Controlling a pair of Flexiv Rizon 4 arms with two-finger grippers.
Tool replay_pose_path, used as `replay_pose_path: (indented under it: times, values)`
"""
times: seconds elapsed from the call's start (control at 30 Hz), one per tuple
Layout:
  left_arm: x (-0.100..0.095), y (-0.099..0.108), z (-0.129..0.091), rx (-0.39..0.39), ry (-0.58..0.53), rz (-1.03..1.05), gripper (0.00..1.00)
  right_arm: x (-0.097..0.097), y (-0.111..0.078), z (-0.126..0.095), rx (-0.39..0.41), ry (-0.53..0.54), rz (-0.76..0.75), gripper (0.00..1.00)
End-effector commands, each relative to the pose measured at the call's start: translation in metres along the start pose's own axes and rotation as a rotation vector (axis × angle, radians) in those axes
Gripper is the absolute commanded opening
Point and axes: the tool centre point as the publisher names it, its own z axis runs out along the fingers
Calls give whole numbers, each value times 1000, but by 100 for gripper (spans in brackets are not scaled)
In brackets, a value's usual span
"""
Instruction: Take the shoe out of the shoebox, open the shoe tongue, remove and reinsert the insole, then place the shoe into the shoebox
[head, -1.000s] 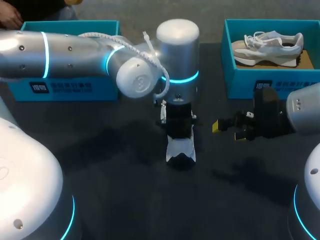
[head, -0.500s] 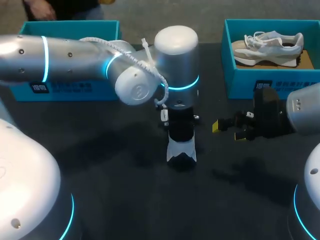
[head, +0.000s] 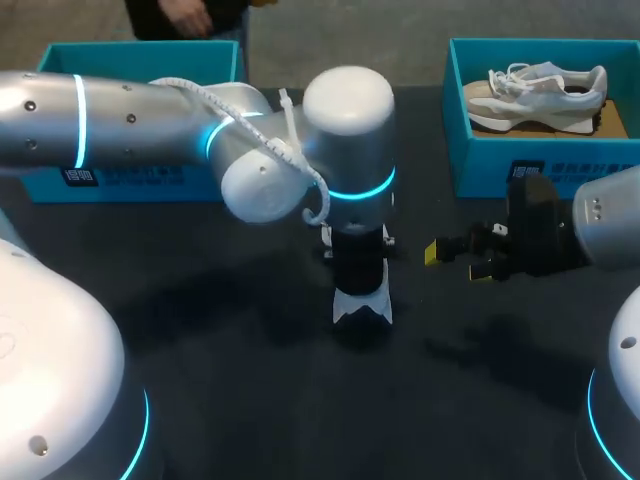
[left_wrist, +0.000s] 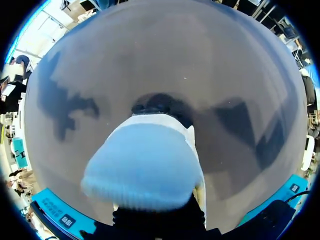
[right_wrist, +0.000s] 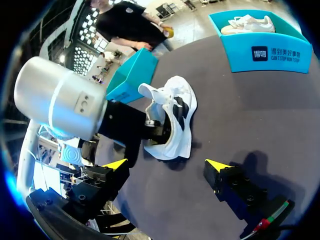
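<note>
My left gripper (head: 358, 265) down on white shoe (head: 362, 302), seemingly in its opening; grip hidden, can't tell. My right gripper (right_wrist: 166, 165) spread, beside shoe.

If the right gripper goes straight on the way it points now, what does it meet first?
Most likely the shoe on the table, straight ahead of the open right gripper; depth is hard to judge.

left arm (head: 140, 115) enters from the left and reaches to the middle of the desk (head: 250, 400); its wrist (head: 348, 140) turned straight down; left claw (right_wrist: 152, 131) below it, low at the desk; right arm (head: 605, 215) at the right edge; right claw (head: 457, 262) slanted down, aimed toward the left claw; its yellow fingertips (right_wrist: 116, 163) spread well apart
</note>
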Motion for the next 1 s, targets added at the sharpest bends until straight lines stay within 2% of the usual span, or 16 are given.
replay_pose_path:
  times: [0.03, 0.27, 0.43, 0.7, 1.0]
  values:
    - [-6, 0, 9, -4, 12, -2, 0, 1, -2, 0, -2, -1, 0, 100]
    - [-7, 4, -18, -34, -3, 6, 0, 1, -2, 0, -2, -1, 0, 100]
    - [-6, 17, -36, -136, 8, 14, 0, 1, -2, 0, -2, -1, 0, 100]
    - [-6, 35, -34, -275, 78, 41, 0, 1, -2, 0, -2, -1, 0, 100]
    - [-2, 54, -37, -349, 96, 33, 0, 1, -2, 0, -2, -1, 0, 100]
